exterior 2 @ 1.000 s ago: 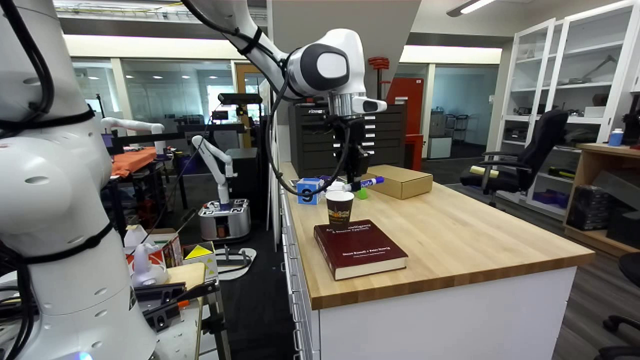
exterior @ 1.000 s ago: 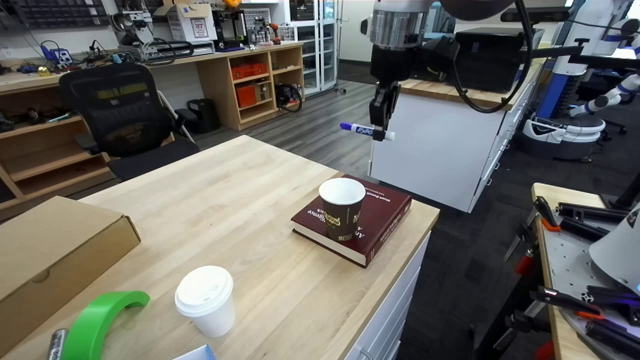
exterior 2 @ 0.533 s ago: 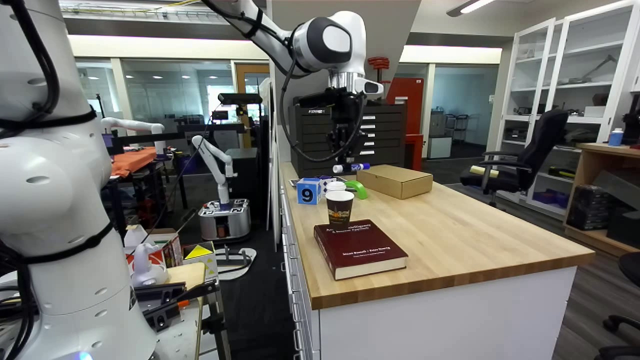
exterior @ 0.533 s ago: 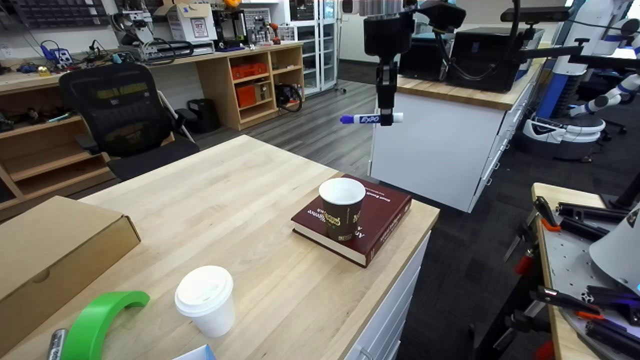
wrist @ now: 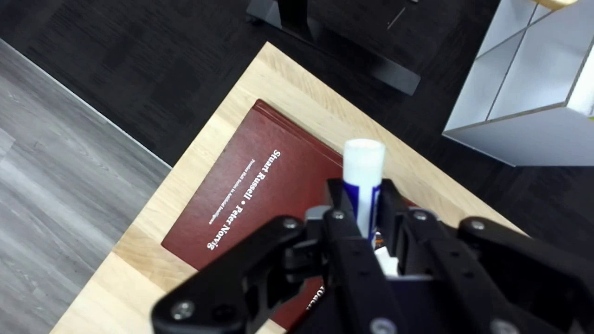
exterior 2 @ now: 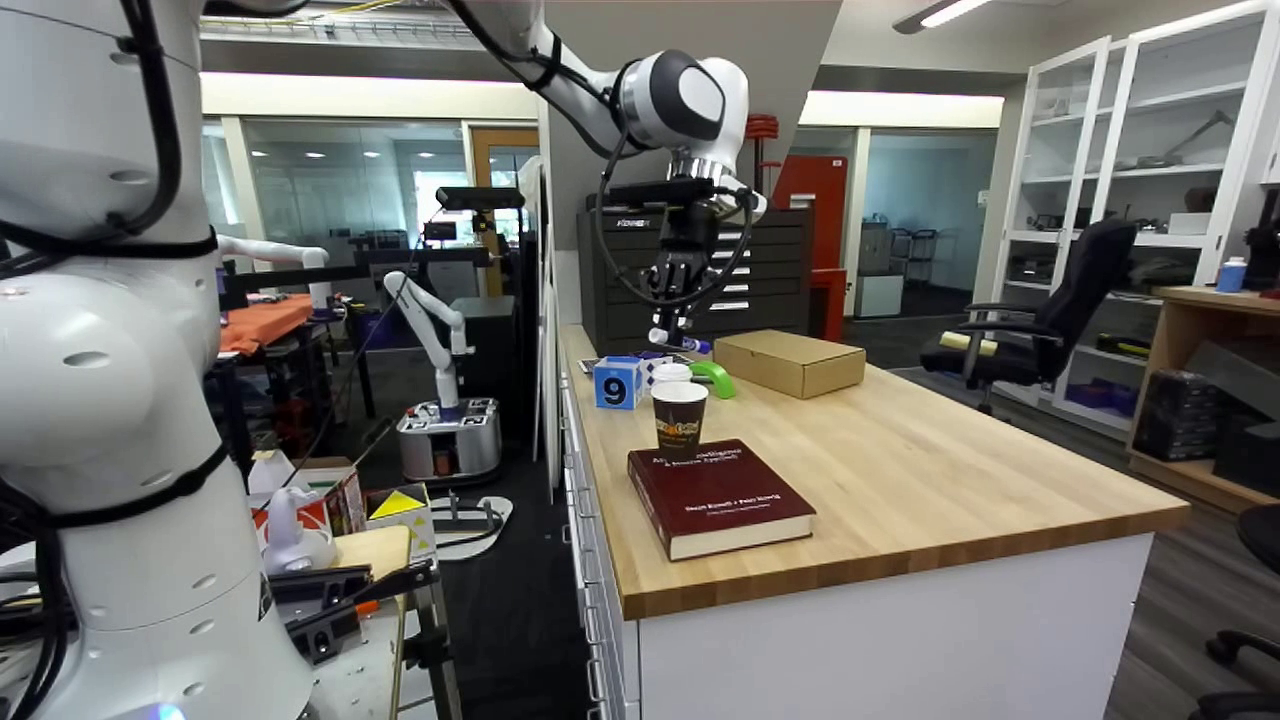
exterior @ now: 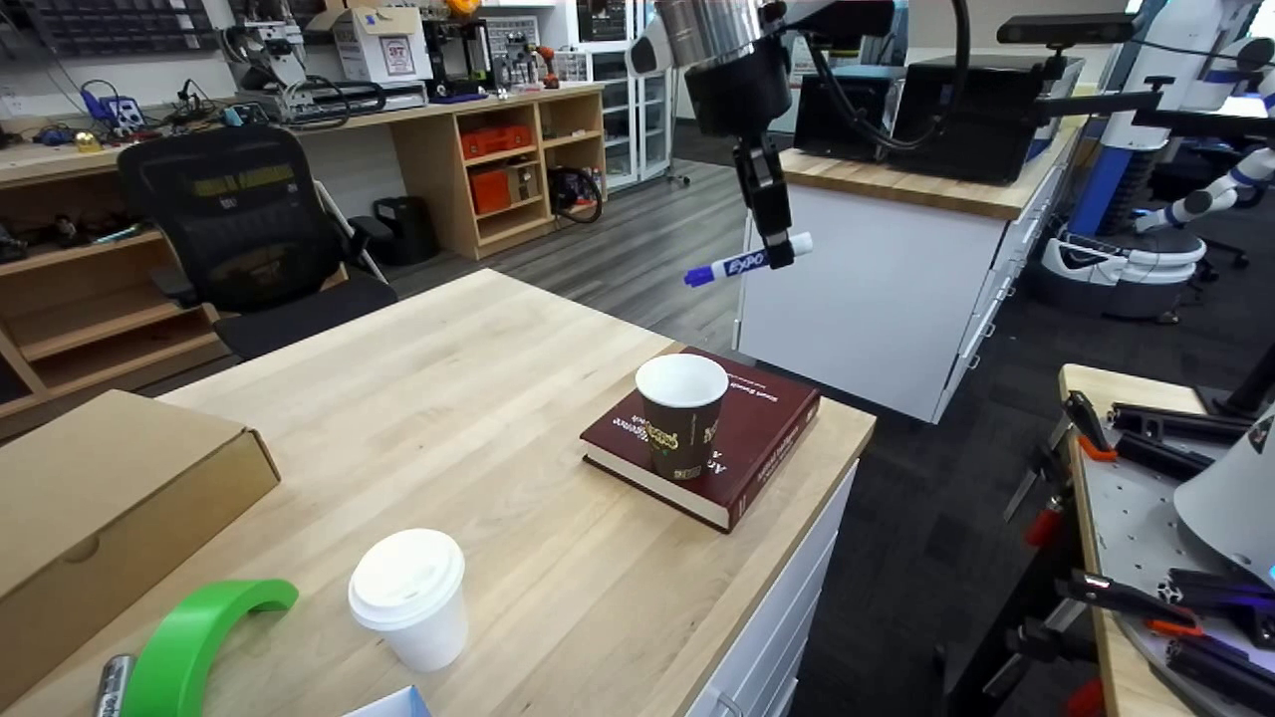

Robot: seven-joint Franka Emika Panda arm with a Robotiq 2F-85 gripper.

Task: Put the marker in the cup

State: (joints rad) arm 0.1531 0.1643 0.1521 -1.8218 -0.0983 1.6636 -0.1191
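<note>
The marker (exterior: 732,266) is a white EXPO pen with a purple cap. It shows in both exterior views (exterior 2: 660,337), and its white end rises between the fingers in the wrist view (wrist: 364,162). My gripper (exterior: 780,249) is shut on its body (wrist: 362,199) and holds it in the air, slanted, cap end lower. The cup (exterior: 682,428) is dark brown paper with a white inside. It stands upright on a dark red book, below and apart from the marker (exterior 2: 679,420). In the wrist view my gripper hides most of the cup.
The book (exterior: 762,413) lies near the corner of the wooden table (exterior: 398,418). A white lidded cup (exterior: 413,607), a green arch (exterior: 189,637), a cardboard box (exterior: 110,478) and a blue box with a 9 (exterior 2: 617,383) stand on the table.
My gripper has risen, then tilted with the marker in it. The marker has gone from cap end slightly up, through level, to cap end down. The cup and book have not moved.
</note>
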